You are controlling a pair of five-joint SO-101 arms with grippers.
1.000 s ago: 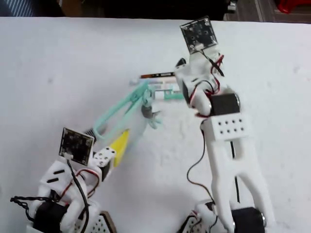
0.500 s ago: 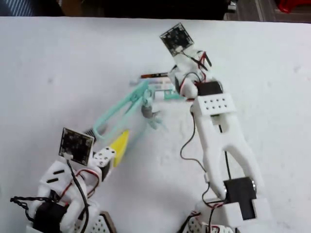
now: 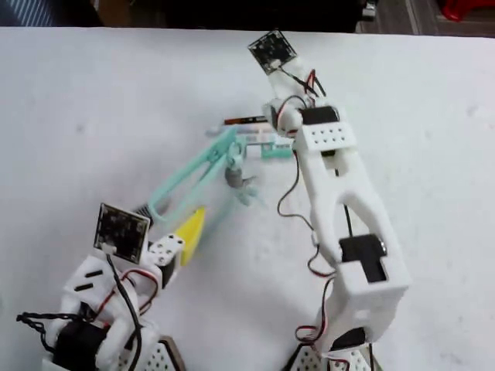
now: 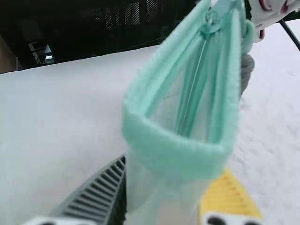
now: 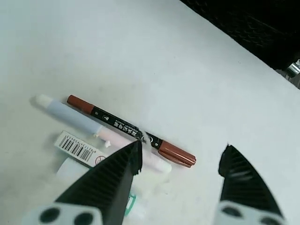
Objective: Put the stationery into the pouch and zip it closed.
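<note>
High view: the right arm (image 3: 332, 178) is stretching farther over the white table (image 3: 93, 100) than a second ago, its wrist now nearer the pens. Right wrist view: the right gripper (image 5: 183, 154) is hanging wide open, with a brown marker (image 5: 126, 129) lying just below its fingertips, touching a pale pen (image 5: 79, 119). Left wrist view: the left gripper (image 4: 164, 206) is still clamping the mint pouch (image 4: 187, 117) by its near end, mouth gaping open beyond.
</note>
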